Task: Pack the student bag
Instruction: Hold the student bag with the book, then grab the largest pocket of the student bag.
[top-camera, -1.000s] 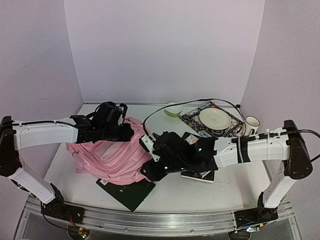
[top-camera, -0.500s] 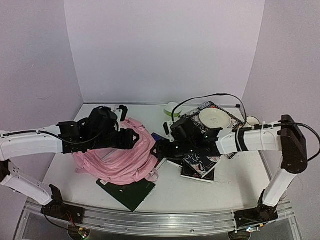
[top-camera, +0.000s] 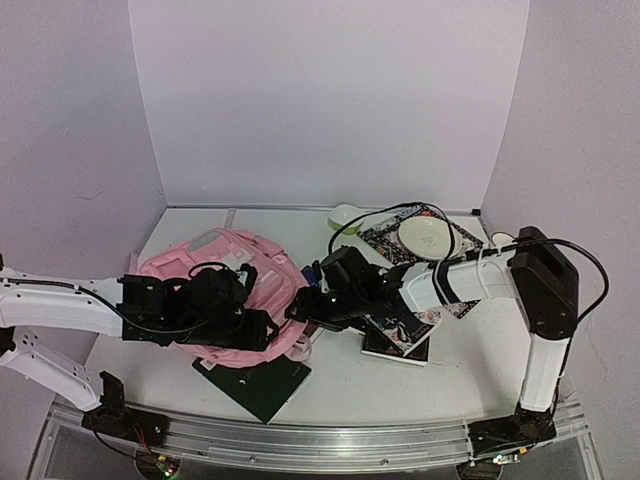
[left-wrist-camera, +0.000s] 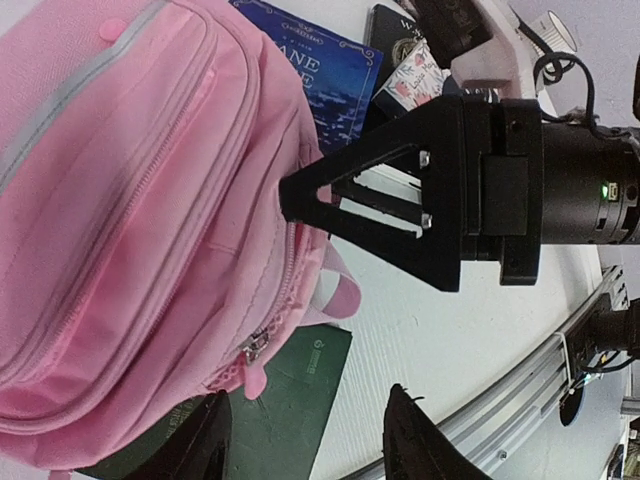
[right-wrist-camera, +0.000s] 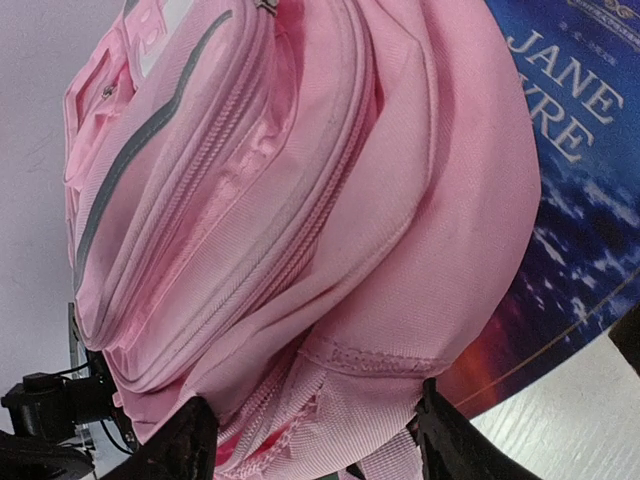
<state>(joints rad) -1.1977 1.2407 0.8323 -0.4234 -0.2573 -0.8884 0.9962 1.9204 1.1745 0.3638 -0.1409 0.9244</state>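
Student bag (top-camera: 235, 270): one only, a soft pink backpack with grey-trimmed zips, lying front up on the white worktop (top-camera: 450, 390), left of centre and between the two arms. Paler pocket patch toward its far end. Overlapping one blue book (left-wrist-camera: 320, 60) titled Jane Eyre at its right edge, and one dark green notebook (top-camera: 255, 385) at its near edge.

Two grippers, both close to the bag. Left gripper (left-wrist-camera: 305, 425) released, fingers spread with nothing between them, hovering above the bag's near edge and the green notebook. Right gripper (right-wrist-camera: 312, 440) likewise released, fingers wide apart, astride the pink fabric at the bag's right side beside a strap loop; touching the fabric or just off it, cannot tell which.

Right of the bag, one book with a floral cover (top-camera: 400, 335), partly hidden under the right arm. Farther back, one white plate (top-camera: 428, 237) resting on one dark patterned mat (top-camera: 380, 240), and one pale green bowl (top-camera: 345, 215) just beside the mat on its left.
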